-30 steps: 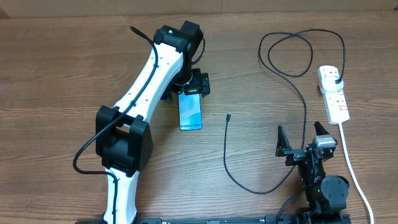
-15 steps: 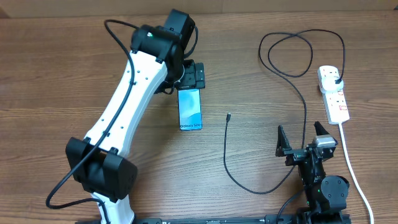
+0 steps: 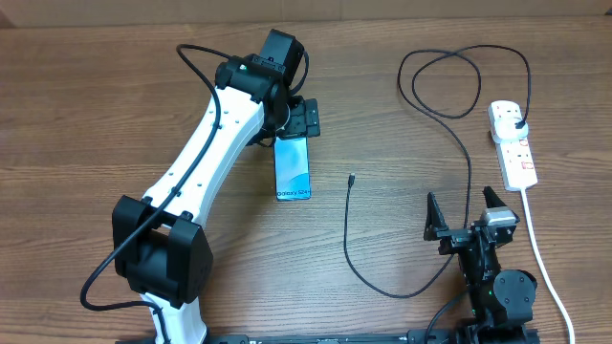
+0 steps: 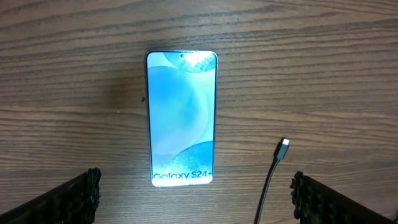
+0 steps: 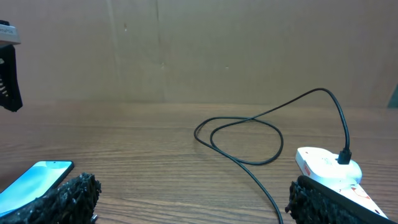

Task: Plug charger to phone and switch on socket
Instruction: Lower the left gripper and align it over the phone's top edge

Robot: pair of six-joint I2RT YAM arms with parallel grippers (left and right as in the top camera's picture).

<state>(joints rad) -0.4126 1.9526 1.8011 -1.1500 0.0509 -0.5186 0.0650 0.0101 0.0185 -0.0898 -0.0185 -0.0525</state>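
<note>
Nearest the base, the right gripper (image 3: 466, 212) is sitting well above the wooden table (image 3: 86, 105) with its two ribbed black fingers spread as wide as they go and nothing between them. The table is looking like brown wood grain with long streaks running side to side. Just to the left of that gripper, the charger (image 3: 469, 177) is snaking around as a thin black rubbery cable: it's curving in a loose U close to the gripper, and one side is running up to a tiny metal connector tip (image 3: 352, 178) lying flat on the wood. That tip is sitting near the right of the phone (image 3: 294, 168), but the two aren't touching. The phone is lying face up, a slim rounded rectangle with a glossy light blue screen and dark Galaxy lettering at its near end. The left gripper (image 4: 194, 200) is hanging over the phone's far end on its white arm, jaws wide apart and gripping nothing; from its wrist camera the knobbly black fingertips are flanking the phone on both sides, clear of it. Off to the right, the socket (image 3: 512, 143) is lying as a long white plastic strip with red markings, a thick white cord (image 3: 538, 248) trailing back toward the base. The charger's white plug (image 3: 517, 122) is sitting in the strip's far outlet, and beyond it the cable is looping into a big loose ring.
</note>
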